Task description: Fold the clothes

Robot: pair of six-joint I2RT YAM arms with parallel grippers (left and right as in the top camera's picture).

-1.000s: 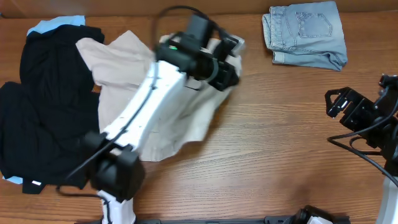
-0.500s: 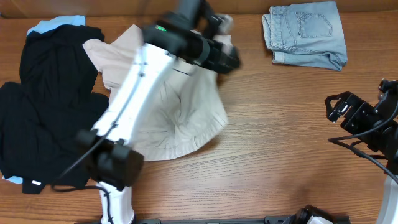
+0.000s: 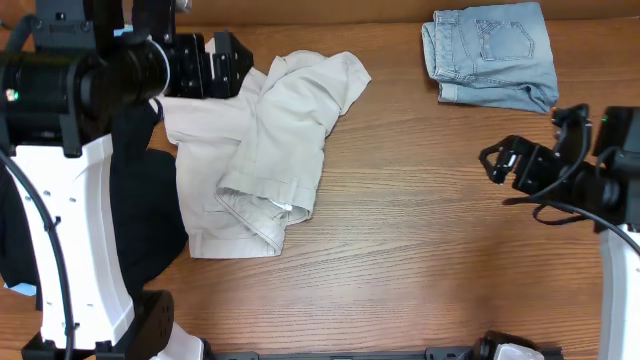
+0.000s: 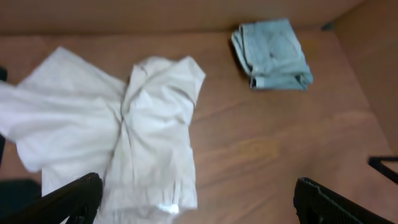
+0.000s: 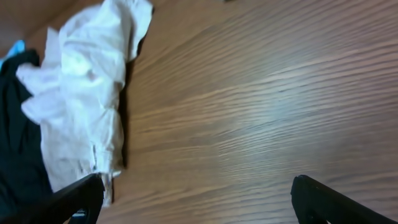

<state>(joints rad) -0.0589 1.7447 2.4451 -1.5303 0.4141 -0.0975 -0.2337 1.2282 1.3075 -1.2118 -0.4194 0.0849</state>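
Beige shorts (image 3: 262,150), left of denim shorts (image 3: 490,55): soft, light, floppy, crumpled. Pinch hem corners. Left jaws, right jaws wide open, empty.

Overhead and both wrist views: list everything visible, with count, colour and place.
beige shorts: one, pale beige, rumpled, left of table centre, lying free
denim shorts: one, light blue, folded, far right corner
black garments: count unclear, black, left edge, partly hidden by the left arm
table: one, brown wood, under everything
left gripper: one, black, open, over the far left end of the beige shorts, holding nothing
right gripper: one, black, open, above bare wood at the right, holding nothing
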